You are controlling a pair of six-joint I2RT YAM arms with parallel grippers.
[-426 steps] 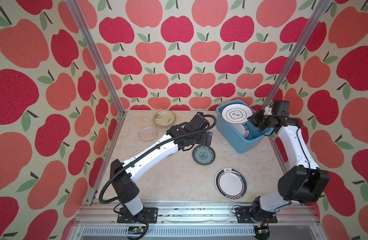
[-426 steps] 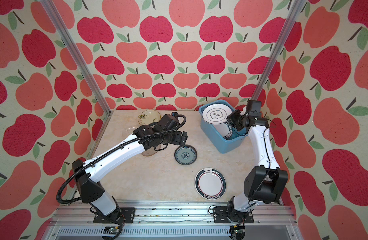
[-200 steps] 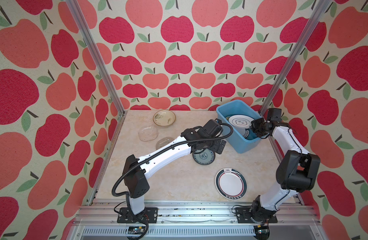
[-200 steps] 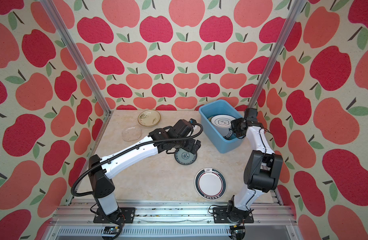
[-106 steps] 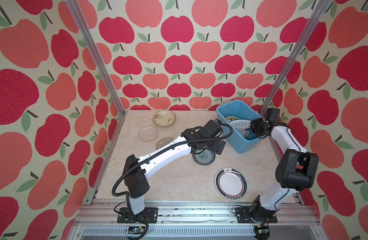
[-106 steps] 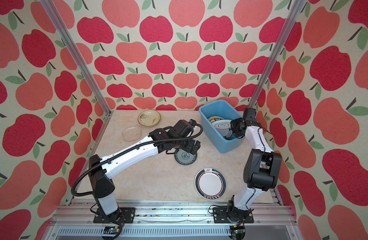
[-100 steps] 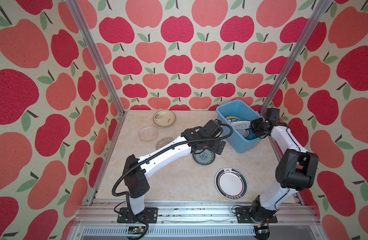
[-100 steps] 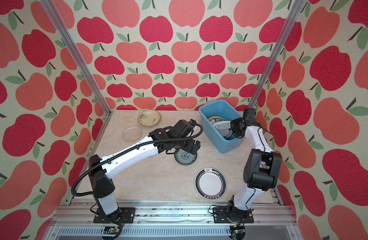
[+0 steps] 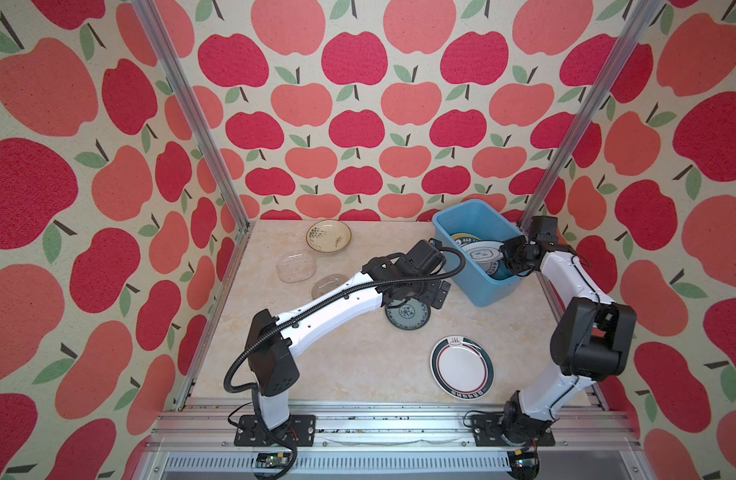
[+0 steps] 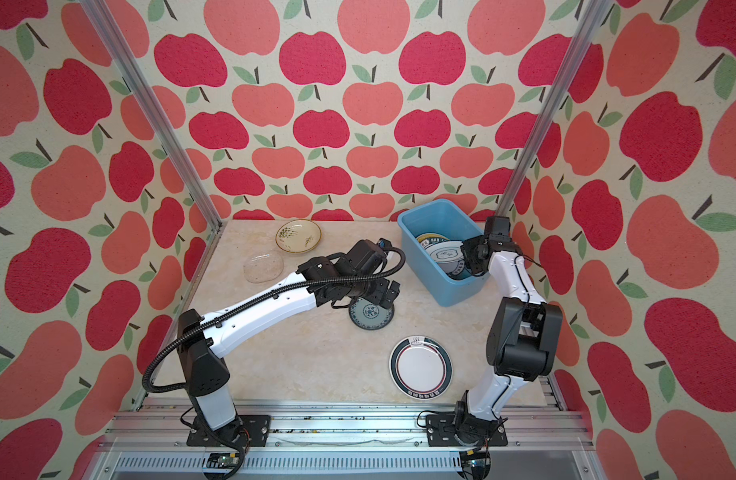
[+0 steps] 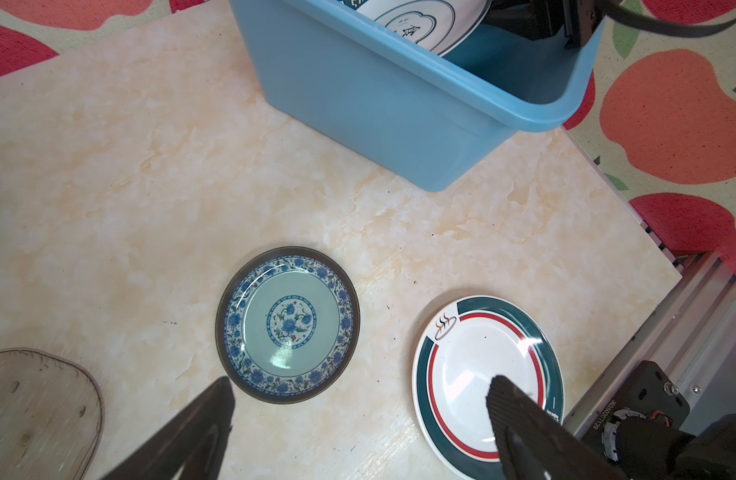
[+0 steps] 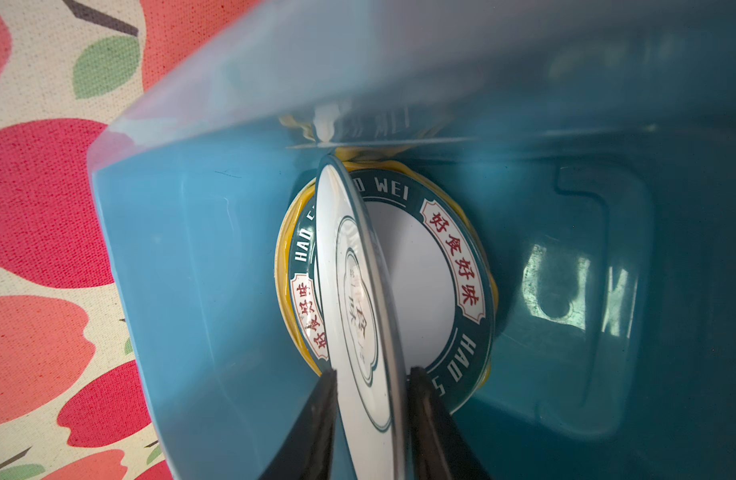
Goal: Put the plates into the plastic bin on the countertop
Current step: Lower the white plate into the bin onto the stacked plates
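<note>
White dark-ringed plate (image 12: 345,257) tilts in bin (image 12: 192,270), straddled by right gripper (image 12: 372,371); grip unclear. Left gripper (image 11: 360,383) gapes. Yellow plate (image 12: 282,266) mostly covered.

The tabletop (image 11: 108,166) is smooth marble-look, with a soft sheen. The bin (image 11: 379,104) on it is smooth light blue plastic, shiny and mirroring inside. Near the bin, the blue-patterned plate (image 11: 287,324) and the white dark-rimmed plate (image 11: 482,365) are glossy glazed ware catching highlights. Farther from the bin, a clear plate (image 11: 34,407) looks like glass. The walls (image 9: 358,124) look matt and coarsely woven; the rails (image 9: 185,104) are brushed metal.
</note>
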